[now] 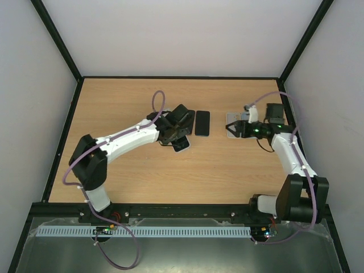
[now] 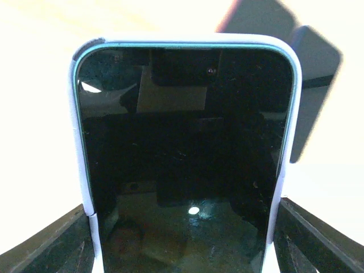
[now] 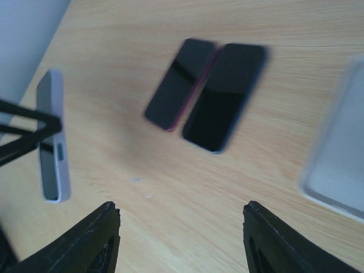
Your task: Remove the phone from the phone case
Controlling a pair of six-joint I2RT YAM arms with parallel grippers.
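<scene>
Firmly gripped: the cased phone, with my other side free

Right now my left end effector point(image 2: 183, 207) is closed on the phone case point(image 2: 182, 41), its fingers point(image 2: 57, 244) pressing the two long sides near the middle. The phone point(image 2: 182, 142) sits fully inside. The pale rim hugs the dark glass all round the part I can see, so nothing has been freed yet. I judge the side grip to be deliberate, since it leaves the screen, the back and the top end uncovered for a push or a peel from my other arm.

My right end effector point(image 3: 181, 213) stands partly open with nothing between its tips, a pale slab point(image 3: 170, 182) below. It hangs well apart from the held phone, which suits a helper waiting for its turn.

Only the left wrist view shows how snugly the rim wraps the glass. The right wrist view gives what that one hides: the held phone edge-on, apparently raised off the desk, with a slot in its side. It also shows a dark phone with a reddish edge point(image 3: 179, 82) lying just beside a second dark phone point(image 3: 224, 96). There is a blurred pale slab point(image 3: 341, 153) at the right as well, which I cannot identify. The top view alone takes in both arms and the open stretch of desk between them.
</scene>
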